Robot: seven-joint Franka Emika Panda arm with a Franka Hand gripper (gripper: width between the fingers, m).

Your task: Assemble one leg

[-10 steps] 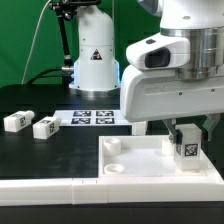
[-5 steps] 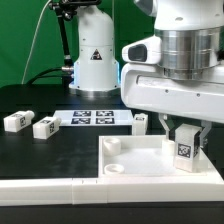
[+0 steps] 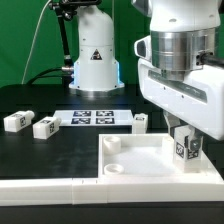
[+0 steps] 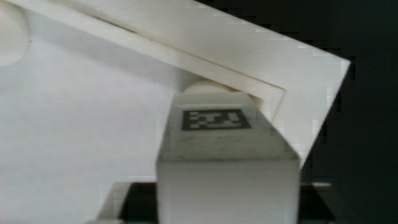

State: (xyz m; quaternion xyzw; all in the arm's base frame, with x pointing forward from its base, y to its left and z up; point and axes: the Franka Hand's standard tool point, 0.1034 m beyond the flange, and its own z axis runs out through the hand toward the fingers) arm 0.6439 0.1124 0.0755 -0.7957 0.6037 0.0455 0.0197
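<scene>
Gripping one leg (image 3: 184, 147) upright at near corner of white panel (image 3: 140, 160), exterior view's right; gripper (image 3: 184, 140) fingers clamped on its sides, tag facing camera. Same leg (image 4: 219, 140) fills wrist view, against panel edge (image 4: 267, 60). Three more legs lying loose on black table (image 3: 40, 150): two (image 3: 15, 121) (image 3: 46, 127) at left, one (image 3: 140, 121) beside marker board (image 3: 95, 118).

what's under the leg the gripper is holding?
The small white tagged leg block stands at a corner of the large flat white square panel, held in the gripper. Whether there is a socket beneath it, or whether the leg has seated, is covered.
</scene>
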